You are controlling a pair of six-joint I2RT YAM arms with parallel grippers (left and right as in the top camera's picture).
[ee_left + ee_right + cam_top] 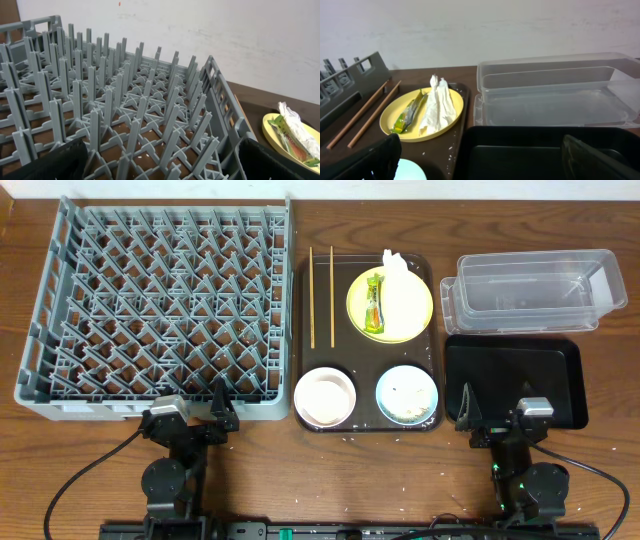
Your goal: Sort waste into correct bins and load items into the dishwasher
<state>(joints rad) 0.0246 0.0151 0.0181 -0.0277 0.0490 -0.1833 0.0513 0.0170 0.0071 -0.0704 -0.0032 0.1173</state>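
The grey pegged rack [155, 310] lies left on the wooden table [250, 470], touching the dark brown tray [365, 360] that carries the chopsticks [311, 297], a white bowl [325, 397], a crumb-speckled blue bowl [407, 393] and the yellow plate [405, 305] with wrapper [375, 302] and crumpled napkin [395, 270]. Right of it, the clear tub [535, 290] sits behind the glossy black tray [515, 375]. The left gripper [160, 160] and right gripper [480, 160] sit at the near edge with fingers spread wide, empty.

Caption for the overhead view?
Nothing sorted yet: empty rack; brown tray with chopsticks, plate, wrapper, napkin, white bowl, blue bowl; tub and black tray beside.
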